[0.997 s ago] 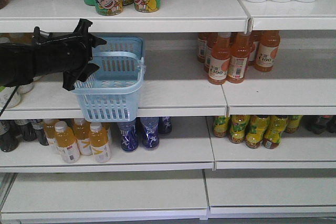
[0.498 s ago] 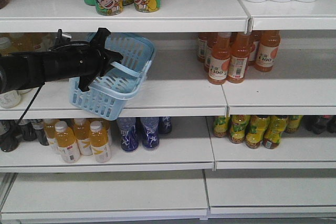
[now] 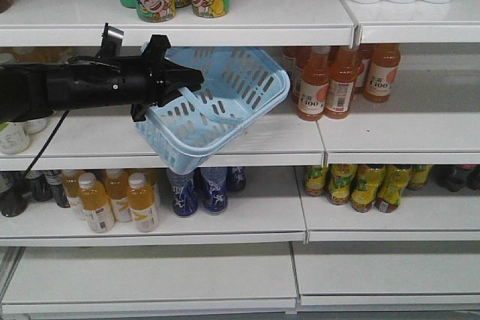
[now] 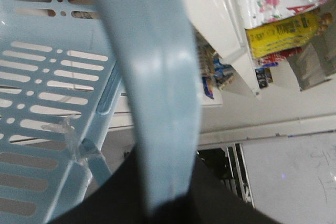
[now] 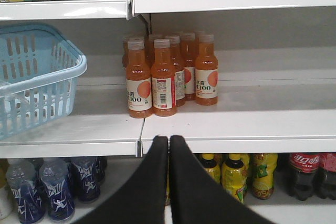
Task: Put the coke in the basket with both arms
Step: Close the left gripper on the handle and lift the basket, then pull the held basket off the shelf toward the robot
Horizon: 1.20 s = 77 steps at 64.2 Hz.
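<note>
Your left hand (image 3: pixel 191 79) pinches the handle (image 4: pixel 157 103) of the basket (image 3: pixel 251 80), which hangs tilted from its tip with the mouth turned outward. That arm reaches in level along the shelf (image 3: pixel 262 136). Your right hand (image 5: pixel 169 148) is empty, its fingers pressed together and pointing at the orange bottles (image 5: pixel 164 77) ahead, with the basket off to its left. Coke bottles show at the right of the right wrist view. You appear to be on the basket-fetching step. Next, level the basket, then open the right hand and reach for a coke bottle.
</note>
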Motion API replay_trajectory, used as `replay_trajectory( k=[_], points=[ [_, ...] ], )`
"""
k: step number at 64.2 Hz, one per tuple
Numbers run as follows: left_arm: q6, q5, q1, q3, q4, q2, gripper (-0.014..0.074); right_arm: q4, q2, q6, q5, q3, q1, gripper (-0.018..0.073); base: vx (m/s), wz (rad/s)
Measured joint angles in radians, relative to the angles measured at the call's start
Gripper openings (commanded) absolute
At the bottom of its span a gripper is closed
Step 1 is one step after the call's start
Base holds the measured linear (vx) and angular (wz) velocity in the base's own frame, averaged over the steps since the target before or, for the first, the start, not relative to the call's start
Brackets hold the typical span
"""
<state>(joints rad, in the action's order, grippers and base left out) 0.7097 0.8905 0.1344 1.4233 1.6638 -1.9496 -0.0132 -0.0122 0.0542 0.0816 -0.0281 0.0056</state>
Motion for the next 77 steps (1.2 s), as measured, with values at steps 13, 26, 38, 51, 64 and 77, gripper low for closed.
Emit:
replay_trajectory(
  k=[13, 26, 38, 51, 64, 77],
  points=[
    [0.037, 0.082, 0.0, -0.102, -0.001, 0.075, -0.0008, 0.0, 0.0, 0.0, 0.0, 0.0, 0.0, -0.0009, 0.0, 0.0],
    [0.134, 0.213, 0.01, -0.242, -0.008, 0.139, -0.0008, 0.0, 0.0, 0.0, 0.0, 0.0, 0.0, -0.0009, 0.0, 0.0],
    [0.19, 0.257, 0.086, -0.353, -0.005, 0.17, -0.0008, 0.0, 0.0, 0.0, 0.0, 0.0, 0.0, -0.0009, 0.0, 0.0],
    [0.251, 0.256, 0.193, -0.452, -0.006, 0.17, -0.0008, 0.0, 0.0, 0.0, 0.0, 0.0, 0.0, -0.0009, 0.0, 0.0],
    [0.271, 0.256, 0.279, -0.507, -0.014, 0.17, -0.0008, 0.0, 0.0, 0.0, 0.0, 0.0, 0.0, -0.0009, 0.0, 0.0],
    [0.275, 0.255, 0.327, -0.509, -0.059, 0.17, -0.0008, 0.0, 0.0, 0.0, 0.0, 0.0, 0.0, -0.0009, 0.0, 0.0]
  ],
)
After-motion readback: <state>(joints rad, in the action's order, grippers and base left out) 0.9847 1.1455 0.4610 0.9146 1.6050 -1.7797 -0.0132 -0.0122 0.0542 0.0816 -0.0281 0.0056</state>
